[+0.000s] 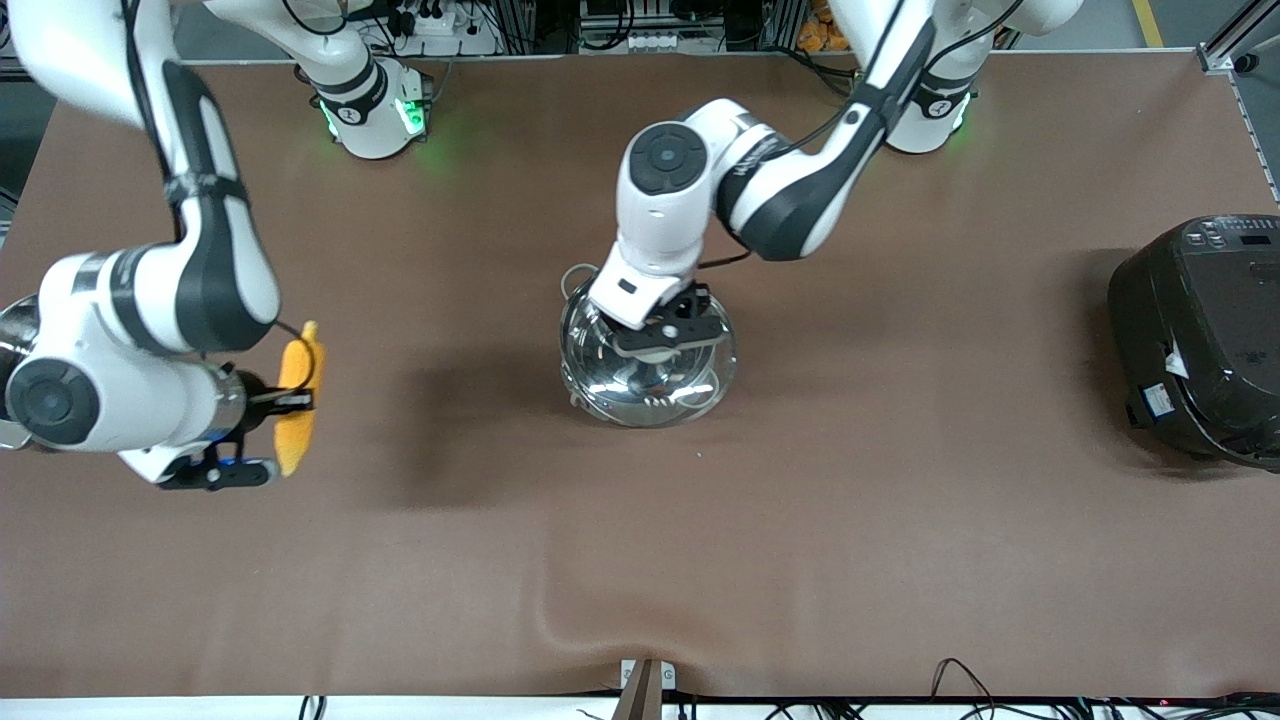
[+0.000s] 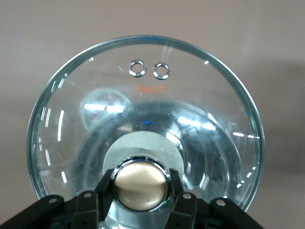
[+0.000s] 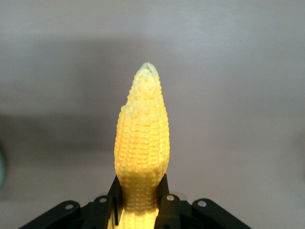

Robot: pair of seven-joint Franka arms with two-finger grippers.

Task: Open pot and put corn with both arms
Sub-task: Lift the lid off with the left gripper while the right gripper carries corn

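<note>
The steel pot point(image 1: 600, 395) stands mid-table with its clear glass lid point(image 1: 690, 395) over it. My left gripper point(image 1: 665, 335) is above the pot's middle, shut on the lid's round knob. In the left wrist view the fingers point(image 2: 106, 186) clamp the knob point(image 2: 141, 179), and the lid point(image 2: 143, 100) fills the view. I cannot tell whether the lid rests on the pot. My right gripper point(image 1: 288, 401) is in the air over the table's right-arm end, shut on the yellow corn point(image 1: 301, 362). The corn point(image 3: 142, 138) juts out past the right gripper point(image 3: 139, 191).
A large black rice cooker point(image 1: 1200, 340) stands at the left arm's end of the table. A bit of a steel vessel point(image 1: 12, 318) shows at the right arm's end, mostly hidden by the right arm. The brown cloth has a wrinkle near the front edge point(image 1: 560, 610).
</note>
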